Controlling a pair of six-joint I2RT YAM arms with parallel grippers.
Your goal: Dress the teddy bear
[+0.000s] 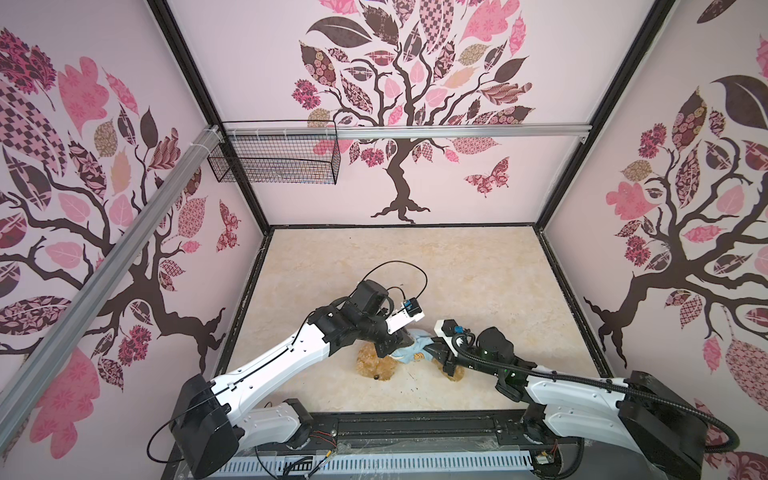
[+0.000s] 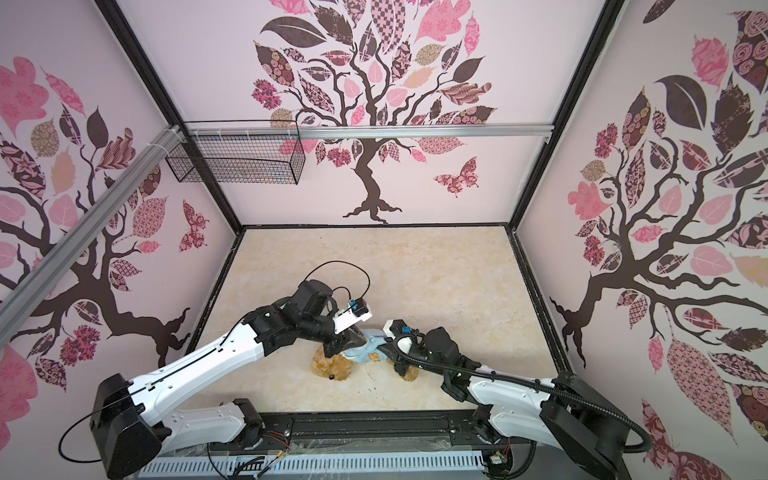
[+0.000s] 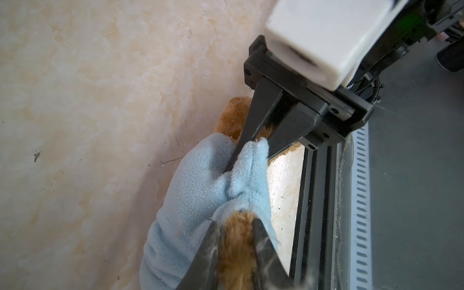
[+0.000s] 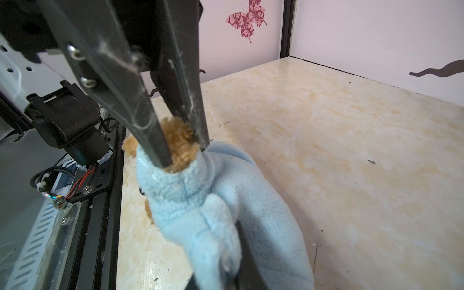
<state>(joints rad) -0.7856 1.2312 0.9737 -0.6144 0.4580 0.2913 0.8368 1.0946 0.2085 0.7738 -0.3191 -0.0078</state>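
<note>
- Top views, both: teddy bear (image 1: pixel 374 368), golden-brown curly plush, lies on the marbled tabletop (image 1: pixel 415 270) at its 6 o'clock edge, close to the front rail. Head points to 9 o'clock, and a brown limb (image 1: pixel 456 375) shows toward 3 o'clock.
- Light-blue fleece shirt (image 1: pixel 415 353): bunched over the bear's middle, between the two arms. A small orange bear-face print (image 1: pixel 420 356) faces up.
- Left end effector (image 3: pixel 236 223): reaches in from 8 o'clock. The jaws are nearly together, pinching a furry paw (image 4: pixel 180 140) where it pokes out of a shirt sleeve cuff (image 4: pixel 175 180), one finger on each side of the fur.
- Right end effector (image 3: pixel 248 160): reaches in from 4 o'clock. The jaws are clamped narrow on a raised fold of the blue fleece, just beside the sleeve. No fur is visible between them.
- The two end effectors face each other across the garment, near but apart. The fleece runs between them.
- Wire basket (image 1: pixel 274 156): black mesh, hung on the rear wall's rail at 11 o'clock, well apart from the bear. Its contents cannot be made out.
- Walls: pale pink, with a tree and butterfly pattern.
</note>
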